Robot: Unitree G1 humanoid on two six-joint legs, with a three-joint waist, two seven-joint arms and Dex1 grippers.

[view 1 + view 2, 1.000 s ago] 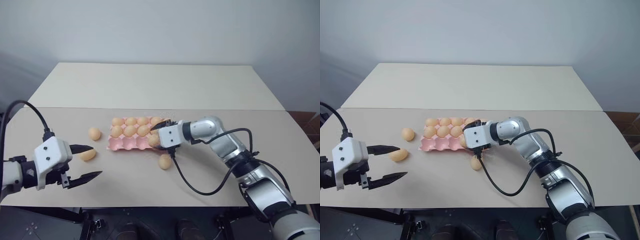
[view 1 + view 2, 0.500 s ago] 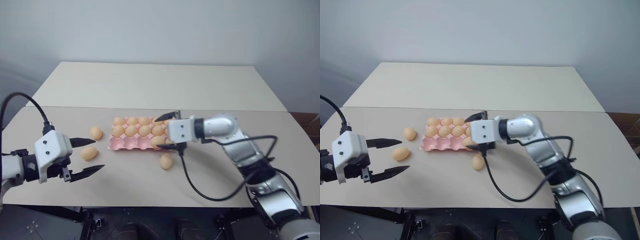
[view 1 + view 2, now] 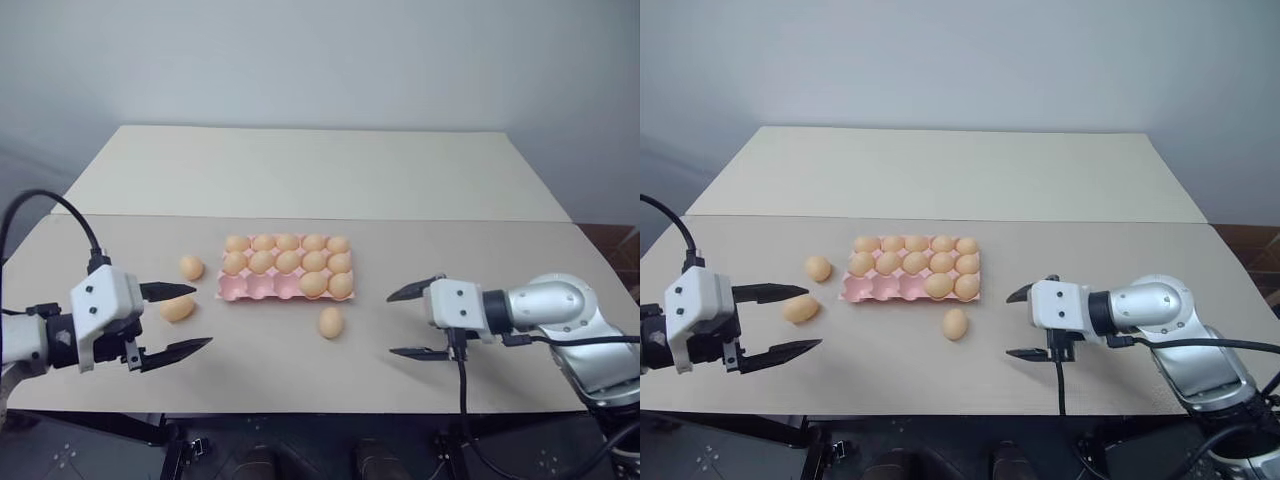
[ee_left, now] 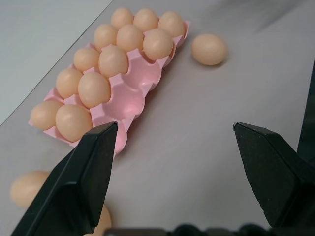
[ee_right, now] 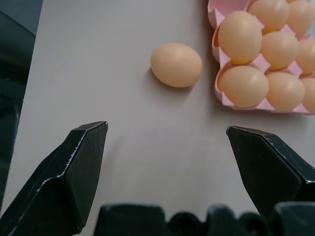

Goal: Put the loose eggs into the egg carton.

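A beige table [image 3: 300, 180] bears the pink egg carton [image 3: 285, 270], three front cups bare; three loose eggs [image 3: 330, 322] lie around it. Both the left gripper [image 3: 182, 320] and right gripper [image 3: 415, 322] hover wide apart, holding nothing

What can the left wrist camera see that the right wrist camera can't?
Extra in the left wrist view: the left pincer, open, three empty cups along the egg carton, and two loose eggs close to that pincer's finger. Extra in the right wrist view: the right pincer, open. Both share the pink carton with eggs sitting in it, the table, and one loose egg lying beside the carton, not touching it.
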